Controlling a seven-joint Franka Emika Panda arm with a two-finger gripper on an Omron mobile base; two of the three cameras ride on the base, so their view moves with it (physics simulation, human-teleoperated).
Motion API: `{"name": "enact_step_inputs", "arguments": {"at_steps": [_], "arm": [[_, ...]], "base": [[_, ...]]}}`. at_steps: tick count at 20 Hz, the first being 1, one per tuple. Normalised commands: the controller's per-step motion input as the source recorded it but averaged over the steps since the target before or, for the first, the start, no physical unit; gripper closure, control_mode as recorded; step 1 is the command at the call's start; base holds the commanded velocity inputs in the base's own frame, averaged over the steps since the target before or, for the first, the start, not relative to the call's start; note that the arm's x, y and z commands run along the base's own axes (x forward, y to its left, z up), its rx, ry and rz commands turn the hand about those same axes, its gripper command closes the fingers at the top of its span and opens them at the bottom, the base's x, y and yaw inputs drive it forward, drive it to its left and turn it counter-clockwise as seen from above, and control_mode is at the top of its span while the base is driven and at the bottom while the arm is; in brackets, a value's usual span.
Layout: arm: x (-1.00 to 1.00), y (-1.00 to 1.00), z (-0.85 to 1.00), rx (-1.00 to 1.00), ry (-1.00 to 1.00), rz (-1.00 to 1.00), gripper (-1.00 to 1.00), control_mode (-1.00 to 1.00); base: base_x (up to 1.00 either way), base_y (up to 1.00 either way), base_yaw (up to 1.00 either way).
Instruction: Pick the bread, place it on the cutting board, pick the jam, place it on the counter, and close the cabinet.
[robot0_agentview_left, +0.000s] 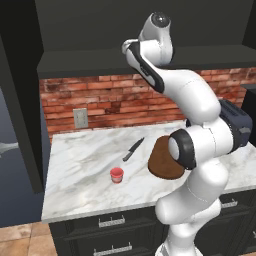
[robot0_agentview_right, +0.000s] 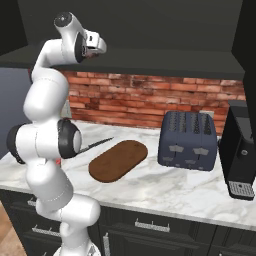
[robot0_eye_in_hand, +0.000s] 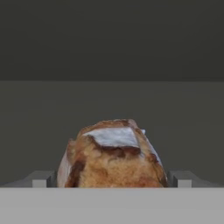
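Observation:
The bread, a mottled-brown roll with a pale patch, sits on the dark shelf inside the cabinet. My gripper is open, with one fingertip on each side of the roll and close to it. From the base views the hand is raised to the cabinet's lower edge. The cutting board, a dark-brown oval, lies bare on the counter. The jam, a small red jar, stands on the counter left of the board.
A black knife lies left of the board. A dark toaster and a black coffee machine stand to the right. The open cabinet door hangs at the far left. Brick wall runs behind.

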Motion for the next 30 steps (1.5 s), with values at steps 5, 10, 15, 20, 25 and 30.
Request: {"name": "enact_step_inputs", "arguments": {"at_steps": [5, 10, 15, 20, 25, 30], "arm": [[0.08, 0.01, -0.15, -0.03, 0.05, 0.0, 1.0, -1.0], [0.0, 0.0, -0.01, 0.0, 0.04, 0.0, 1.0, -1.0], [-0.22, -0.04, 0.0, 0.0, 0.0, 0.0, 1.0, -1.0], [-0.26, -0.05, 0.0, 0.0, 0.0, 0.0, 1.0, -1.0], [-0.32, -0.06, 0.0, 0.0, 0.0, 0.0, 1.0, -1.0], [-0.38, -0.02, 0.0, 0.0, -0.03, 0.0, 1.0, -1.0]], "base": [[0.0, 0.0, 0.0], [0.0, 0.0, 0.0], [0.0, 0.0, 0.0], [0.0, 0.0, 0.0], [0.0, 0.0, 0.0], [0.0, 0.0, 0.0]]}}
